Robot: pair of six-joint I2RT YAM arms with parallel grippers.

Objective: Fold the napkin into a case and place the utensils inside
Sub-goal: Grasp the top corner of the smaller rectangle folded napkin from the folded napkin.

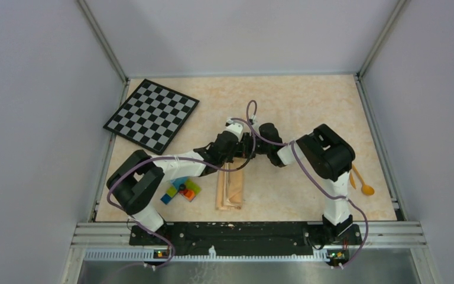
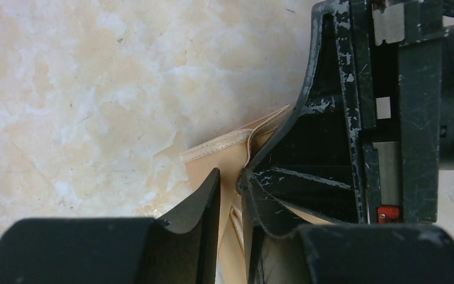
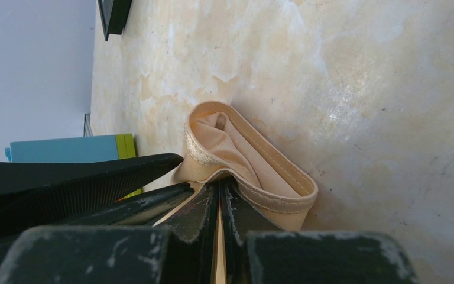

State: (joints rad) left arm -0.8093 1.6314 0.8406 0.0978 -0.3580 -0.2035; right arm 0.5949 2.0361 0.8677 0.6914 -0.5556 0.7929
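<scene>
The napkin (image 1: 230,190) lies as a narrow peach-orange strip near the table's front, its far end lifted under both grippers. My right gripper (image 3: 220,183) is shut on one hemmed layer of that end (image 3: 254,160), which curls open like a pouch mouth. My left gripper (image 2: 229,176) sits just beside it, jaws a little apart over the cloth (image 2: 213,151), with a gap showing between its fingers (image 3: 94,177). In the top view the left gripper (image 1: 236,158) and right gripper (image 1: 249,152) nearly touch. The utensils, an orange spoon (image 1: 365,187) and a slim piece (image 1: 353,177), lie at the right edge.
A cluster of coloured toy bricks (image 1: 183,189) sits just left of the napkin, close to the left arm; its blue block (image 3: 65,148) shows in the right wrist view. A black-and-white checkerboard (image 1: 152,114) lies at the back left. Walls and rails enclose the table.
</scene>
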